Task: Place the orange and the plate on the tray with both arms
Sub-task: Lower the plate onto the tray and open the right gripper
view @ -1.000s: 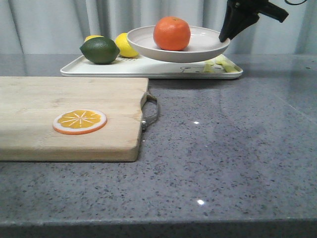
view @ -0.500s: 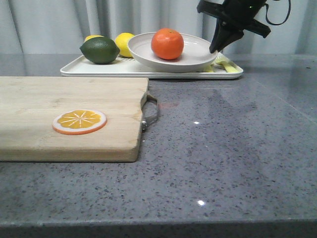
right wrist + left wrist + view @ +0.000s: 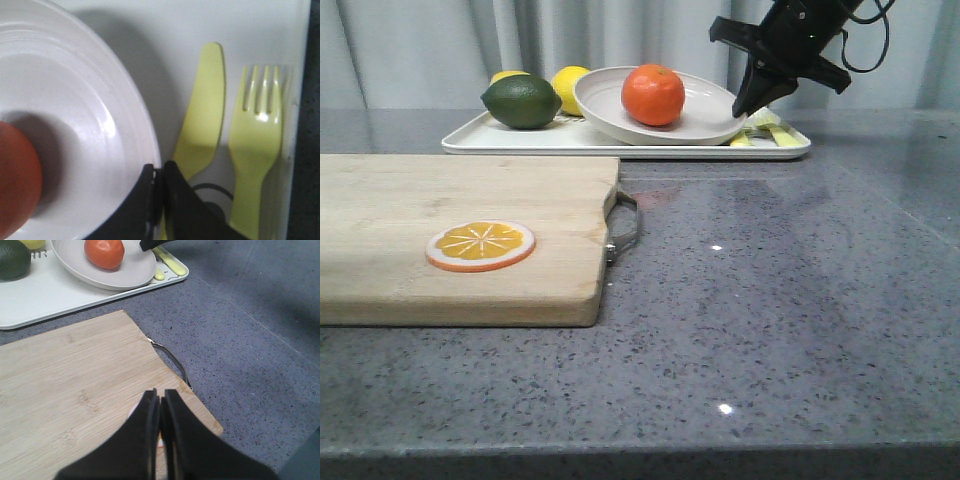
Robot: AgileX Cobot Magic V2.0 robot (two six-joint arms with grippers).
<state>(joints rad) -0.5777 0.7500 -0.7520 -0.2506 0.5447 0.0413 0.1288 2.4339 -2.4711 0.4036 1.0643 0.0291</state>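
The orange lies in the off-white plate, and the plate rests on the white tray at the back of the table. My right gripper is shut on the plate's right rim. The orange shows at the picture's edge in the right wrist view. My left gripper is shut and empty, above the wooden cutting board. The left wrist view also shows the orange, the plate and the tray.
A dark green avocado and two lemons lie on the tray's left part. A yellow-green knife and fork lie on its right part. An orange slice lies on the cutting board.
My right gripper has come down with the plate and orange; the plate, held above the tray a second ago, now rests on it.
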